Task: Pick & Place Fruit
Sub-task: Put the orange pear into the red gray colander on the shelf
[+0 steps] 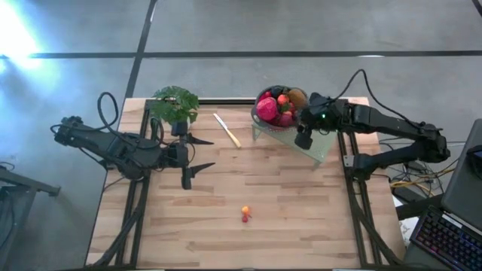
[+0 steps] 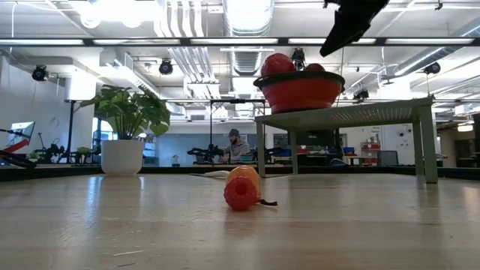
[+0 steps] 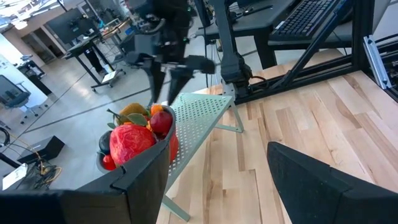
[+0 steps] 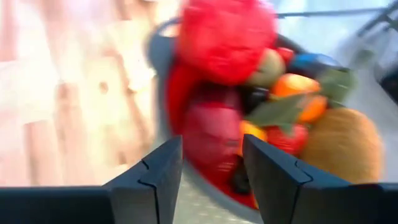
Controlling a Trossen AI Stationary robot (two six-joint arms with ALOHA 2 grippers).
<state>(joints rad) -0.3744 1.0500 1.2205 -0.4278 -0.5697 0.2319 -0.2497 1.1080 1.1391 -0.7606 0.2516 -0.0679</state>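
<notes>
With its fingers apart and empty, the right tool (image 1: 304,140) hangs beside the bowl (image 1: 260,120) heaped with fruit (image 1: 268,108) on the raised stand (image 1: 320,149), where a clumsy reach could topple pieces; the open left tool (image 1: 197,154) waits over the surface (image 1: 301,218).

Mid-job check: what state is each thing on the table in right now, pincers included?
Bowl: upright on the stand, full of fruit.
Two small fruits: loose on the table, touching.
Knife: flat on the table.
Left pincer: open, empty.
Right pincer: open, empty, beside the bowl.
</notes>
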